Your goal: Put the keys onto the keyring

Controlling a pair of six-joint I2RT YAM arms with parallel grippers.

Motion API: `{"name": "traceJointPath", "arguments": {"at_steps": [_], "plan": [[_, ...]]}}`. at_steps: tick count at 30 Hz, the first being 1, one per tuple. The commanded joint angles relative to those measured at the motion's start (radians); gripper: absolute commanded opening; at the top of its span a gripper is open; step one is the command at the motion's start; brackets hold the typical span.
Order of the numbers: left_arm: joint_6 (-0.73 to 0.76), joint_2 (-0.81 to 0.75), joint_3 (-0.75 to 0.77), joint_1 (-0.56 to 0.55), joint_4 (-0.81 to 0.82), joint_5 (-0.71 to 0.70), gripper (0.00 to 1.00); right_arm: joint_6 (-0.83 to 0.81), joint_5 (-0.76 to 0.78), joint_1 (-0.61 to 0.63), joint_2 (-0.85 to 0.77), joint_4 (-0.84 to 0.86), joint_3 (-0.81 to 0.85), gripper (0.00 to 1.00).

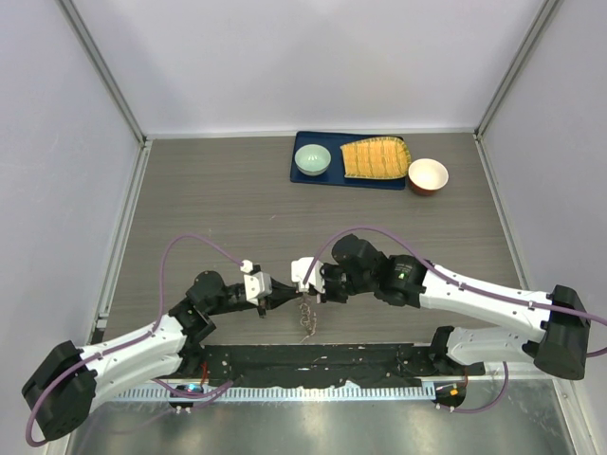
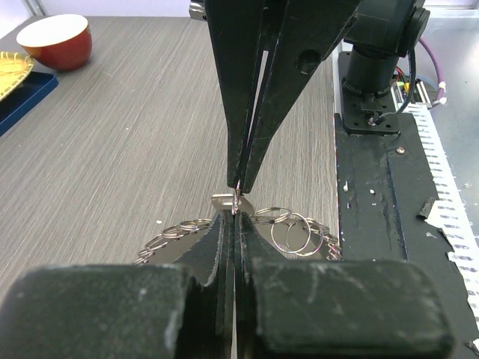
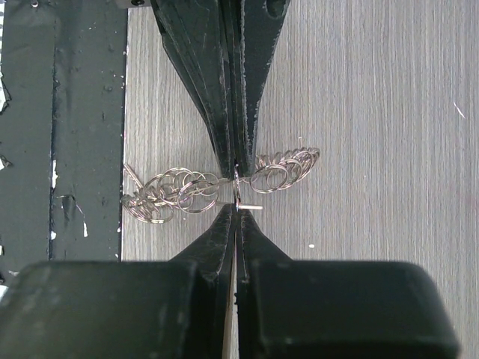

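Both grippers meet tip to tip low over the table's near middle. The keyring [image 3: 178,191] is a bunch of many small silver rings, lying spread under the tips [image 2: 293,229] and hanging as a short chain [image 1: 306,320]. My left gripper [image 2: 236,215] [image 1: 292,300] is shut on one thin ring of it, which stands on edge between the two tips. My right gripper [image 3: 236,207] [image 1: 311,296] is shut, with the small flat silver key [image 3: 251,207] [image 2: 224,200] right at its tips. How far the key sits on that ring is hidden by the fingers.
A blue tray [image 1: 302,177] at the back holds a pale green bowl [image 1: 312,159] and a yellow woven mat [image 1: 376,158]. A red bowl [image 1: 428,176] [image 2: 55,41] stands beside it. The black base plate [image 1: 313,364] runs along the near edge, close in front of the rings.
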Motion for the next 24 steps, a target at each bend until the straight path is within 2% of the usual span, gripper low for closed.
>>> {"name": "traceJointPath", "arguments": {"at_steps": [1, 18, 24], "plan": [[-0.007, -0.007, 0.034, -0.006, 0.114, -0.003, 0.0, -0.007, -0.028, 0.007, -0.005, 0.044, 0.049, 0.01], [0.034, 0.002, 0.117, -0.015, -0.112, -0.058, 0.0, -0.009, 0.012, 0.007, -0.008, 0.022, 0.073, 0.01], [0.048, 0.024, 0.136, -0.032, -0.142, -0.048, 0.0, -0.01, 0.008, 0.007, 0.013, 0.016, 0.091, 0.01]]}}
